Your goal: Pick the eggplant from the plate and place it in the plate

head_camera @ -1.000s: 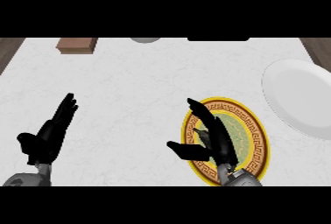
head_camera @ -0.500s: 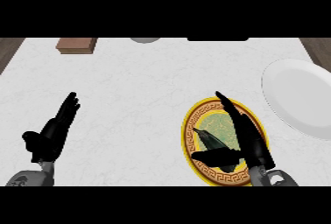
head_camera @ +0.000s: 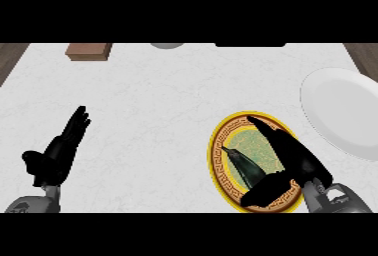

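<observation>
A dark eggplant (head_camera: 246,165) lies on the yellow-rimmed patterned plate (head_camera: 226,132) at the lower right of the counter. My right hand (head_camera: 292,156) hovers over that plate just right of the eggplant, fingers straight and pointing up-left, thumb (head_camera: 267,188) spread below the eggplant; it is open and holds nothing. A plain white plate (head_camera: 341,112) sits at the right edge. My left hand (head_camera: 60,148) rests open at the lower left, fingers up.
A brown block (head_camera: 89,51) stands at the counter's back left. A grey round object (head_camera: 167,45) shows at the back edge, next to a dark shape (head_camera: 249,45). White marbled counter (head_camera: 155,100) lies between the hands.
My right hand has shifted right across the patterned plate, uncovering the eggplant. The left hand has stayed where it was.
</observation>
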Available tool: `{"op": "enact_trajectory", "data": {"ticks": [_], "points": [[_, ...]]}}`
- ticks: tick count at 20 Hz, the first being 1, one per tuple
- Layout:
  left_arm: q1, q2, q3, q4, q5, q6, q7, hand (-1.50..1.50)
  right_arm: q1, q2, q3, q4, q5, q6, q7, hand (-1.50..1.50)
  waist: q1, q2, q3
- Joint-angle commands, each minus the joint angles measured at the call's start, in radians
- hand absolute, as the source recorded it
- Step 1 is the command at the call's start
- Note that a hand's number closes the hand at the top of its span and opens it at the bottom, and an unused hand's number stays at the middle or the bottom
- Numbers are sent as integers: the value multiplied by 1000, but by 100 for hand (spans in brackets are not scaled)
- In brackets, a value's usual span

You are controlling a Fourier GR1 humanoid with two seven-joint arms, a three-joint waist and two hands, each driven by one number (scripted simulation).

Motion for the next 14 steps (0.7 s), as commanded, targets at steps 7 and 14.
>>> {"op": "enact_trajectory", "data": {"ticks": [7,14], "points": [[-6,-55,-13,21,-47,3,-21,0,-41,-18,-14,52,-95,163,181,-150,-4,1,0],[-37,-29,35,27,-41,-18,12,0,-51,-31,29,174,-78,221,107,-150,-2,2,0]]}}
